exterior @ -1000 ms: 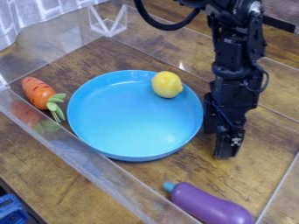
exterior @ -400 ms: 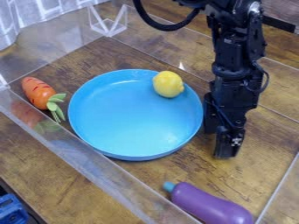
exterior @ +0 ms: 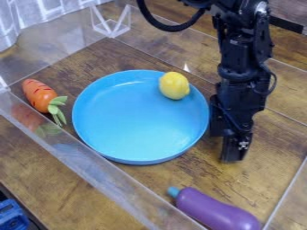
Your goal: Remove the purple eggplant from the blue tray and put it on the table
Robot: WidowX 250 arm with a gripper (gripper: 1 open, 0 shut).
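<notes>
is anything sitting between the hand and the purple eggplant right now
Nothing visible does. The hand hangs open, pointing down at the table just right of the blue tray. The purple eggplant already lies on the table nearer the camera, outside the tray, with only bare wood between them.

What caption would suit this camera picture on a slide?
Purple eggplant lies on the table, outside the blue tray; open claw points down beside the tray.

Eggplant (exterior: 216,209): glossy purple, lying on table (exterior: 132,193) at 5 o'clock from tray (exterior: 132,135), apart. Tray: round, blue, approx. center.
</notes>
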